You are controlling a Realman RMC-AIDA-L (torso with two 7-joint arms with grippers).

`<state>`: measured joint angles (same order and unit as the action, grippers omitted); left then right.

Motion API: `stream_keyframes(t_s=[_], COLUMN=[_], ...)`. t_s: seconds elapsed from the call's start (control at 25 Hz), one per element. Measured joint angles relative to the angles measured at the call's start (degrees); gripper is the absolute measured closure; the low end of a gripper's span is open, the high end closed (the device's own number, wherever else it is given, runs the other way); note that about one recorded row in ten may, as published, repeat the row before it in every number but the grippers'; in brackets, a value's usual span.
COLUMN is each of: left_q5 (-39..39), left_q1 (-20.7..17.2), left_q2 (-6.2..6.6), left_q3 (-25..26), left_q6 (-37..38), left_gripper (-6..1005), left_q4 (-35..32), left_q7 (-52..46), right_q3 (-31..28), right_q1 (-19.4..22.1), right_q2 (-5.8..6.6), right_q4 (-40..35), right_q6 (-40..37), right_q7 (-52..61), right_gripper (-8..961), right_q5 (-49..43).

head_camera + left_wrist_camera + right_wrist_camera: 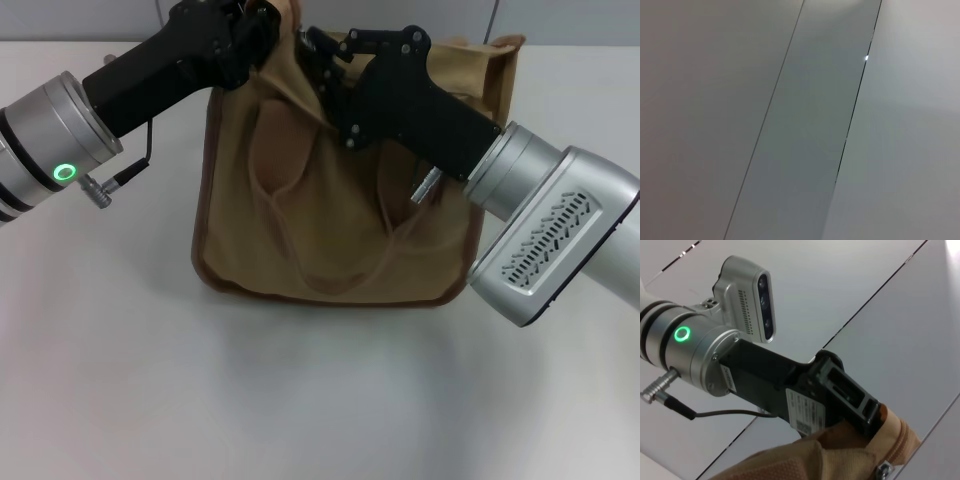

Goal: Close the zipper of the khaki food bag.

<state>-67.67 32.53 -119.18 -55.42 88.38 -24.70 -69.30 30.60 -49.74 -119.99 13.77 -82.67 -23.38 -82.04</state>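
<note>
The khaki food bag (340, 215) stands upright on the white table, one handle hanging down the front. My left gripper (262, 32) is at the bag's top left end, shut on the fabric edge. The right wrist view shows it (871, 416) pinching the tan fabric (840, 455). The zipper's silver slider (883, 471) shows just below that pinch, at the picture's edge. My right gripper (322, 68) is over the bag's top opening, close beside the left gripper. In the head view the zipper line is hidden behind both grippers.
The white table (300, 400) spreads in front of the bag. The left wrist view shows only grey panels with dark seams (855, 110). A cable (135, 170) hangs from the left wrist near the bag's left side.
</note>
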Motion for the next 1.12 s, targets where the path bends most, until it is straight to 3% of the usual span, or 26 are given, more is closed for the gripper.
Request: stream_keyframes(t_s=[0.16, 0.36, 0.64, 0.84, 1.12], left_q5=[0.00, 0.00, 0.08, 0.05, 0.03], left_q1=[-0.04, -0.36, -2.43, -5.49, -8.31], left_q2=[0.00, 0.00, 0.38, 0.52, 0.84], left_q3=[0.05, 0.06, 2.06, 6.31, 10.67], left_q6=[-0.02, -0.54, -0.64, -1.07, -2.15], left_gripper=[942, 940, 937, 935, 933], left_q4=[0.00, -0.01, -0.02, -0.17, -0.37], left_q7=[0.08, 0.22, 0.27, 0.67, 0.78], right_q3=[-0.01, -0.04, -0.10, -0.88, -1.06], right_q1=[0.02, 0.48, 2.23, 4.39, 8.54], right_q2=[0.01, 0.02, 0.02, 0.05, 0.11], right_q4=[-0.17, -0.36, -1.01, -1.83, -5.98], right_q6=[0.16, 0.29, 0.30, 0.09, -0.65], right_q7=[0.00, 0.00, 0.33, 1.52, 11.15], right_gripper=[922, 952, 952, 951, 952], right_q5=[0.00, -0.01, 0.32, 0.23, 0.03])
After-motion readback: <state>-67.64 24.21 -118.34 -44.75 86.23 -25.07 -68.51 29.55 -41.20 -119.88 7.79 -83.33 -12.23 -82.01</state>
